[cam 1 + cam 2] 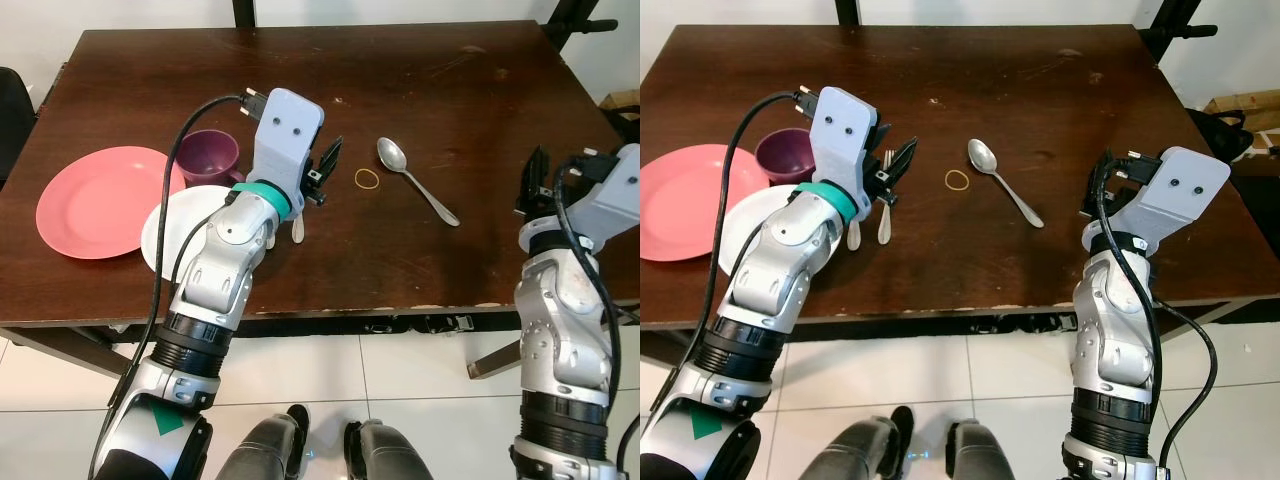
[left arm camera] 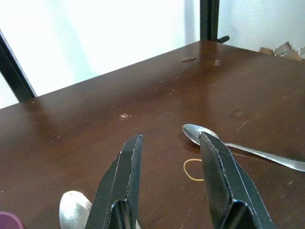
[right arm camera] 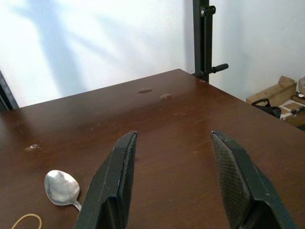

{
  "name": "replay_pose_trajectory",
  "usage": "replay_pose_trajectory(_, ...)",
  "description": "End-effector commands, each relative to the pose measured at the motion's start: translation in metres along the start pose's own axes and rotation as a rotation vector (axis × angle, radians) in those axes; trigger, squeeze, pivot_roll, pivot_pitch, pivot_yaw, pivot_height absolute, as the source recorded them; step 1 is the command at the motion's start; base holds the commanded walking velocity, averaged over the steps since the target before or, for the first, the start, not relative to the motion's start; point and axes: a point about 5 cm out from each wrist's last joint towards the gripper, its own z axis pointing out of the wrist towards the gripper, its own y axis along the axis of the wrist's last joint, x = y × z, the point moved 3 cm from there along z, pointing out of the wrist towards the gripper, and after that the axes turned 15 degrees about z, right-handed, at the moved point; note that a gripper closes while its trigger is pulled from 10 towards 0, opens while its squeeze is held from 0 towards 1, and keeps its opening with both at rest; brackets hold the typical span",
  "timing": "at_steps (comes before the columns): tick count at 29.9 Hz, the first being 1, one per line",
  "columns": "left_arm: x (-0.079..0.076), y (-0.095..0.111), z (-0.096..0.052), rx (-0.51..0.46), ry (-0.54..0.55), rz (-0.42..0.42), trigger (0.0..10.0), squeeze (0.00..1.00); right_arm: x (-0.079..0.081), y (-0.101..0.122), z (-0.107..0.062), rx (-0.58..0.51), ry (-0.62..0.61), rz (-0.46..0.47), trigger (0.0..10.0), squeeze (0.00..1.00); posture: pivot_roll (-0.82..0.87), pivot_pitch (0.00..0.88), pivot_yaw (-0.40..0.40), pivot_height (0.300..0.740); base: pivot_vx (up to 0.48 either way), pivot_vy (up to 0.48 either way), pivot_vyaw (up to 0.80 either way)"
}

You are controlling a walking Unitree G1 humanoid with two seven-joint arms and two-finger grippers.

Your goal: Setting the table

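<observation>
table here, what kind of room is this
Probably a lab or workshop for robot work. A dark wooden table holds a pink plate, a white plate, a purple cup and a spoon, and the floor is pale tile.

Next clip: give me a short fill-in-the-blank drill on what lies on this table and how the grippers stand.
1. The white plate partly overlaps the ____ plate.
2. Between the left gripper and the spoon lies a yellowish rubber ____.
3. The purple cup stands on the robot's ____ side of the table.
4. The right gripper has its jaws ____, with nothing between them.

Missing words: pink; band; left; open
</observation>
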Motion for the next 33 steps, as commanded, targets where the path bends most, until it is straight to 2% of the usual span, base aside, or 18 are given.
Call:
replay_pose_trajectory(1,0.0006,-0.0038,0.0002,0.015,0.003,0.003,10.0,0.0,-0.0054,-0.0032,-0.0023,0.015,-0.017,-0.013,10.0,0.0,-0.03,0.091,0.051,0.74,0.0,0.0,0.0)
replay_pose_trajectory(4,0.0043,-0.0079,0.003,0.046,0.03,0.017,10.0,0.0,-0.004,-0.0035,-0.0024,0.016,-0.012,-0.012,10.0,0.0,-0.03,0.091,0.051,0.74,0.094,-0.09,0.0)
replay_pose_trajectory(12,0.0061,-0.009,0.0037,0.056,0.043,0.016,10.0,0.0,-0.0041,-0.0035,-0.0031,0.017,-0.011,-0.011,10.0,0.0,-0.03,0.095,0.05,0.74,0.284,-0.243,0.0)
replay_pose_trajectory(29,0.0075,-0.0116,0.0045,0.073,0.061,-0.002,10.0,0.0,-0.005,-0.0043,-0.0026,0.026,-0.006,-0.014,10.0,0.0,-0.04,0.099,0.041,0.74,0.0,0.0,0.0)
replay_pose_trajectory(33,0.0074,-0.0117,0.0049,0.072,0.063,-0.005,10.0,0.0,-0.0056,-0.0042,-0.0024,0.026,-0.006,-0.015,10.0,0.0,-0.04,0.099,0.041,0.74,0.0,-0.387,0.0)
